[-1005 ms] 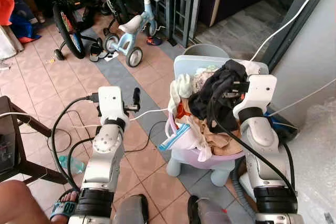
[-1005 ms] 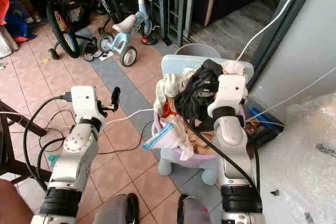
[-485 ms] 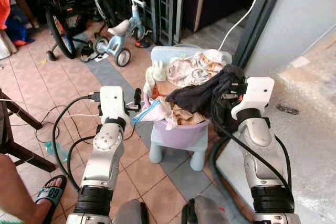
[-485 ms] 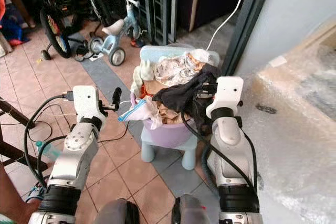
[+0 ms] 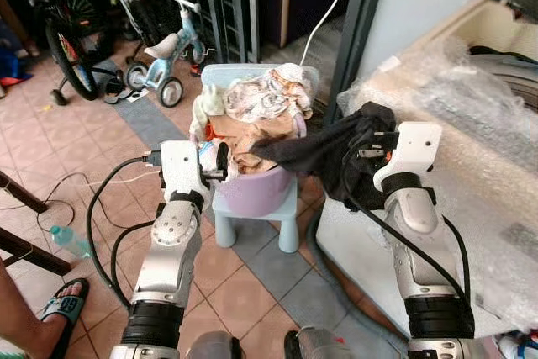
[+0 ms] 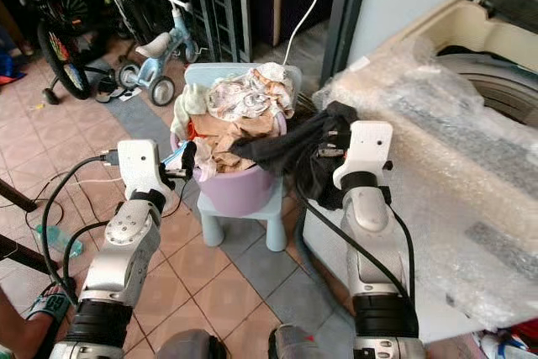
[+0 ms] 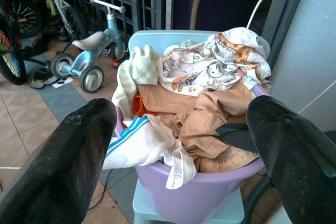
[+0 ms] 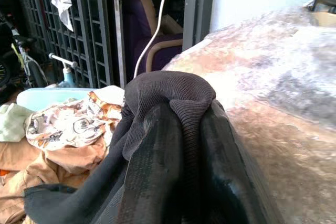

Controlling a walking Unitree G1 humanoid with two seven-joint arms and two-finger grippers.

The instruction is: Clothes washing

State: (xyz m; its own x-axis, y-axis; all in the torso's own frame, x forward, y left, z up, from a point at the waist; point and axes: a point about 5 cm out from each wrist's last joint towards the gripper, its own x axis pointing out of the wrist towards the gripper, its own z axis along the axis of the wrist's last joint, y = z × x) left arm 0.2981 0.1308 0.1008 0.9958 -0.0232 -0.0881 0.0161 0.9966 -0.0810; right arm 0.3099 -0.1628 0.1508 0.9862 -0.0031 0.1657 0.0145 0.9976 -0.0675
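Holding: my right gripper (image 5: pixel 363 147) is clamped on a black garment (image 5: pixel 324 153), lifted beside the purple basket (image 5: pixel 252 195) for the washer (image 6: pixel 471 81).
Left wrist: my left gripper (image 7: pixel 178 145), fingers spread and empty, faces the basket.
Right wrist: cloth pinched between fingers (image 8: pixel 152 171).

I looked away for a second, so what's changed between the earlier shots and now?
The robot has turned right, bringing the bubble-wrapped washing machine into view. The right gripper, still shut on the black garment, has drawn it off the pile, so it now trails from the purple basket toward the machine. The left gripper stays open, facing the basket.
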